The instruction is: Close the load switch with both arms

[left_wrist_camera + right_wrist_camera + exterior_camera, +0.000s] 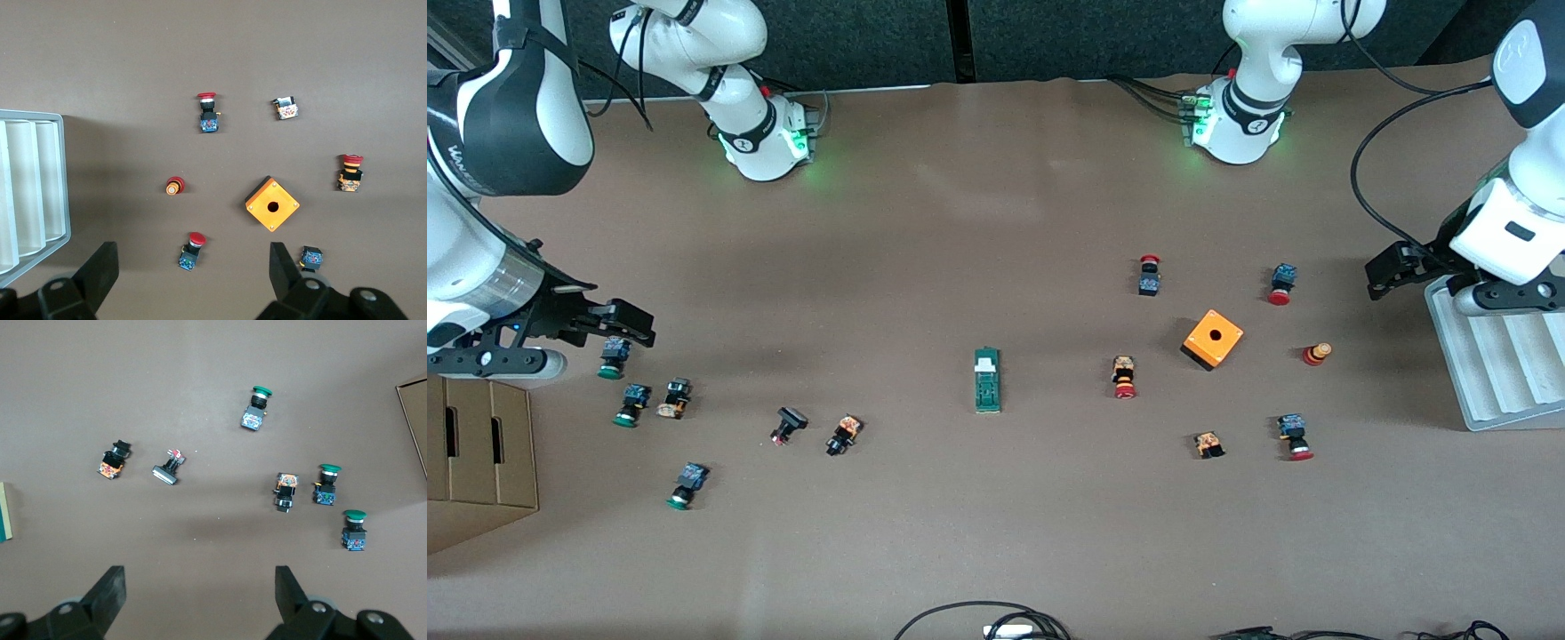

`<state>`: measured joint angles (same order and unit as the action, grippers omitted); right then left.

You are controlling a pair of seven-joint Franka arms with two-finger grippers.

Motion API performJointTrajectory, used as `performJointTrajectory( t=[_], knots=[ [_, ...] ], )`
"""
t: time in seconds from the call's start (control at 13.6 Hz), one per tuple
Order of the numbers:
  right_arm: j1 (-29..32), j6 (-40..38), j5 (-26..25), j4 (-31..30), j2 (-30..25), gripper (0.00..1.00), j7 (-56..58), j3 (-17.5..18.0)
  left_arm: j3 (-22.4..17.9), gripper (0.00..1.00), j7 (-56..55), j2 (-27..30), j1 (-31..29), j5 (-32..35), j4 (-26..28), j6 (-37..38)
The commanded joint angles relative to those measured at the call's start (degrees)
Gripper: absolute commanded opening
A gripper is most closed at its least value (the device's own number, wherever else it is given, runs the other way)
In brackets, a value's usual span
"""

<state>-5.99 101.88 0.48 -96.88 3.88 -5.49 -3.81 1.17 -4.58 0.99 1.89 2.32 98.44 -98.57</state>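
The load switch (987,380), a narrow dark-green block with a white piece at its end toward the robots' bases, lies alone at mid-table; one edge of it shows in the right wrist view (5,511). My right gripper (627,324) hangs open and empty over the green-capped push buttons at the right arm's end; in its own view (200,577) only bare table lies between the fingers. My left gripper (1387,271) hangs open and empty beside the white tray at the left arm's end; in its own view (192,260) a red-capped push button lies below it.
An orange cube with a hole (1213,339) and several red-capped push buttons (1124,377) lie toward the left arm's end. Green-capped buttons (631,404) lie toward the right arm's end. A white ribbed tray (1494,356), a cardboard box (480,453) and cables (996,622) edge the table.
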Motion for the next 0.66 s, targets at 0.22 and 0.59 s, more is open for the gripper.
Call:
performJointTrajectory(
  t=[0.22,0.59],
  knots=[
    [0.0,0.0,-0.7,0.9,0.4,1.0,0.6,-0.1,0.1,1.0,-0.3,1.3,0.0,-0.7,0.6,3.1],
    [0.1,0.1,-0.7,0.9,0.4,1.0,0.6,-0.1,0.2,1.0,-0.8,1.2,0.2,-0.7,0.2,3.2]
  ],
)
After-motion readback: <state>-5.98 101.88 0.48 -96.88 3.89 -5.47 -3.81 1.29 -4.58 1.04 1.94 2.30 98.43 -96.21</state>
